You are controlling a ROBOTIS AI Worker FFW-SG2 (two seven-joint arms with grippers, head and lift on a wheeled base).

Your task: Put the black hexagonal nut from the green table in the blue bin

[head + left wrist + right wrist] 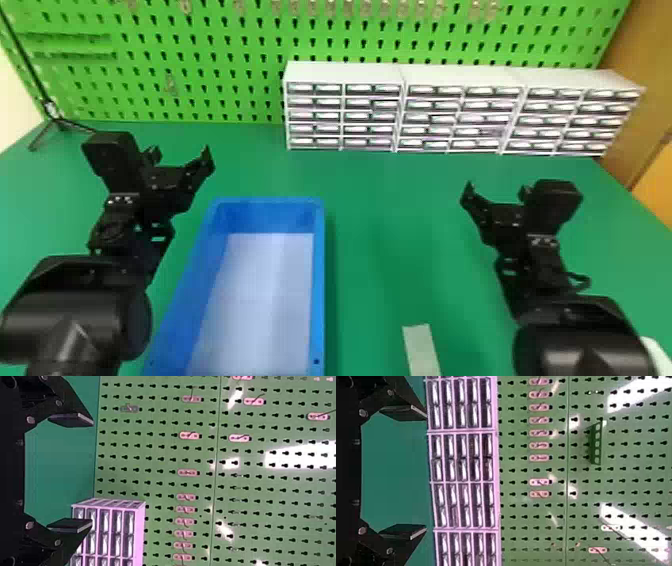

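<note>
In the head view the blue bin (320, 280) lies on the green table (395, 200), left of centre, and its pale bottom holds nothing that I can make out. My left gripper (180, 154) is above the table just beyond the bin's far left corner, open, with nothing between its fingers. Well to the right of the bin, my right gripper (496, 191) is raised over the table, also open. Both the left gripper (86, 472) in its wrist view and the right gripper (421, 473) in its own have their fingers wide apart and face the back wall.
White drawer cabinets (345, 115) stand along the table's back edge, against a green pegboard (225, 65) with hooks. A pale strip (421, 350) lies at the near edge, right of the bin. A thin black tripod (60, 124) stands at the far left.
</note>
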